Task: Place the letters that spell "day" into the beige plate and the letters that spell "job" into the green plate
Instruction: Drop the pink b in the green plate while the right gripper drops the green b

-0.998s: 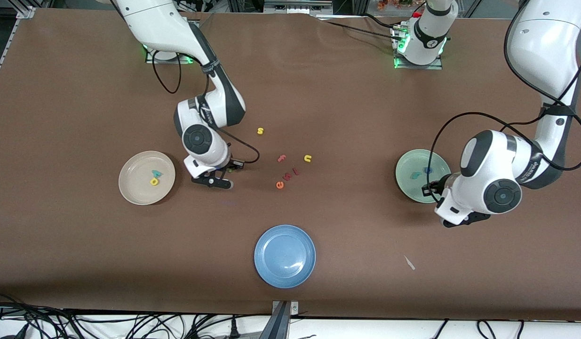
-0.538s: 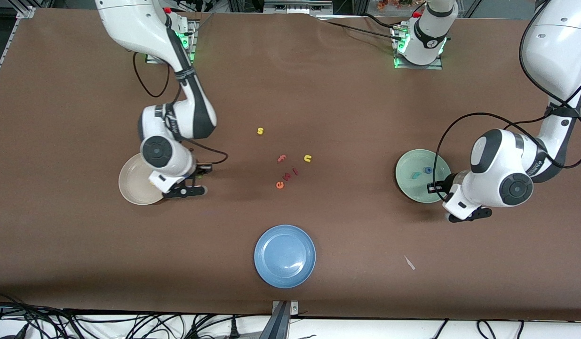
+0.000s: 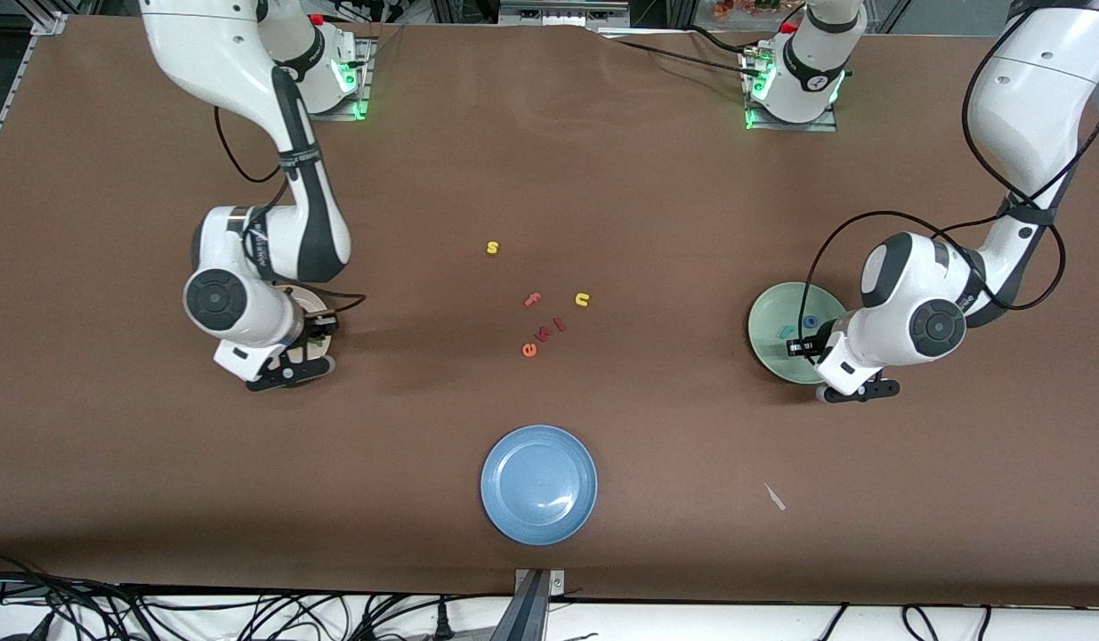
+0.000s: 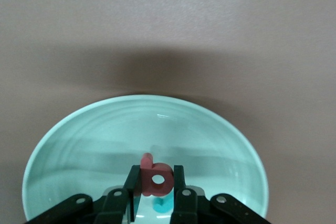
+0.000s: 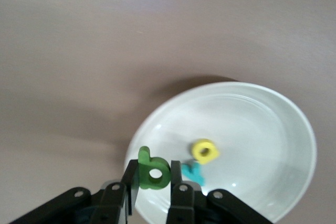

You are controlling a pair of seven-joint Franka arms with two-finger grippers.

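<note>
Letters lie small in the front view. The right pincer point(image 3: 311, 349) hangs over the beige plate point(image 3: 320, 303), and the left pincer point(image 3: 812, 352) hangs over the green plate point(image 3: 767, 325), where the blue o point(image 3: 811, 321) and the teal j point(image 3: 787, 331) already lie. Spare letters sit in the middle of the desk point(image 3: 549, 178), and a blue plate point(image 3: 539, 483) lies nearer the camera.

In the left wrist view, the left pincer point(image 4: 157, 182) is nearly closed, squeezing the red b point(image 4: 156, 178) by its flat sides, over the green plate point(image 4: 79, 140).

In the right wrist view, the right pincer point(image 5: 155, 178) pinches the green b point(image 5: 152, 170) the same way over the beige plate point(image 5: 273, 119); the yellow d point(image 5: 205, 151) and teal y point(image 5: 192, 171) lie in it.

These letters look soft, light and squashy, so I think a gentle pinch on the flat sides works best. They will not break when dropped, but may bounce.
</note>
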